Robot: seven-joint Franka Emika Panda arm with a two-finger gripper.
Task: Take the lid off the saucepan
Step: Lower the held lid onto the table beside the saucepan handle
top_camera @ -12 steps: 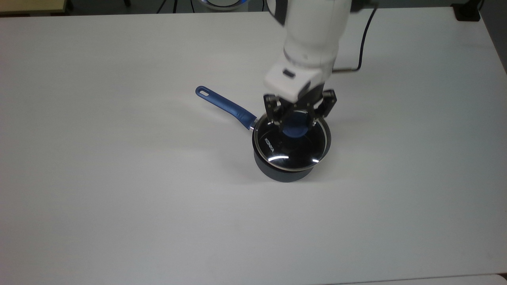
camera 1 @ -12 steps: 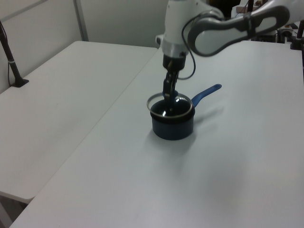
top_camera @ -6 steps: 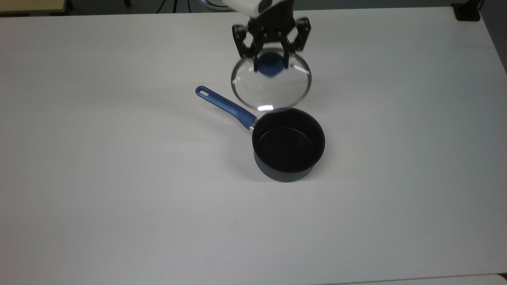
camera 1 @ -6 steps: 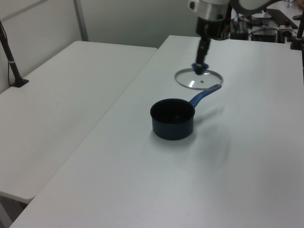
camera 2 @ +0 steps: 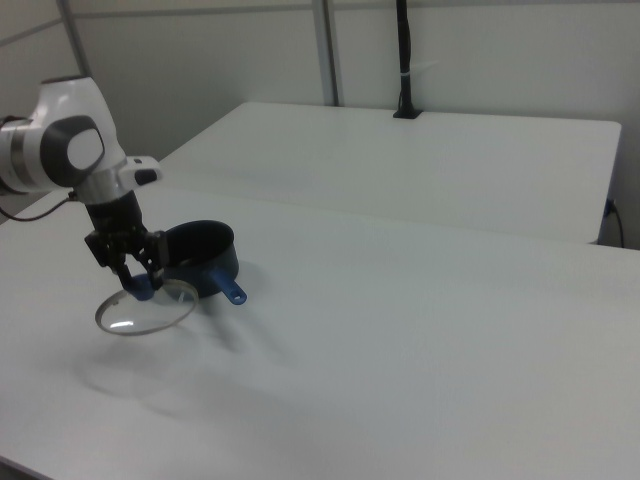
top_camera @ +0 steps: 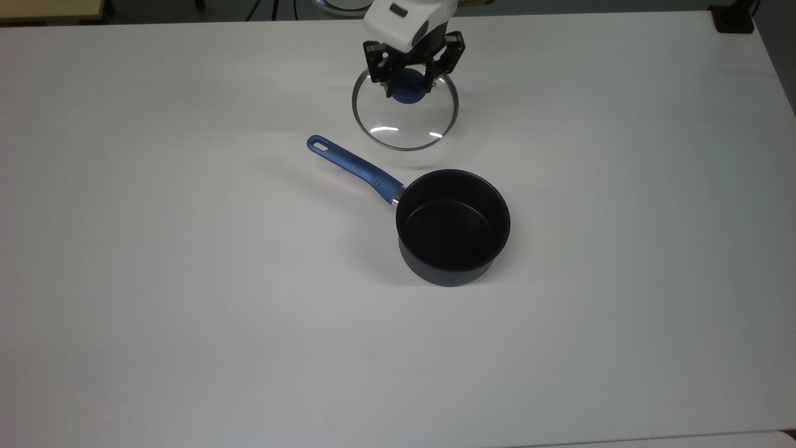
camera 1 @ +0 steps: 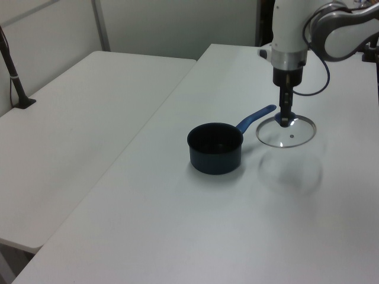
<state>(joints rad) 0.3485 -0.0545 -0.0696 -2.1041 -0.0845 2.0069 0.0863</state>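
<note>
Gripper [top_camera: 410, 79] fingers clamp the blue knob of the lid [top_camera: 405, 118], held aloft at the saucepan's [top_camera: 453, 226] eleven o'clock in the top view. Recommend level, slow lowering before release.

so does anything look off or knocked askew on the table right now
Nothing stands out. The saucepan sits upright and empty on the white table, its blue handle undamaged. The gripper holds the glass lid by its blue knob, clear of the pan and above the table, roughly level. No spills or damage are visible.
</note>
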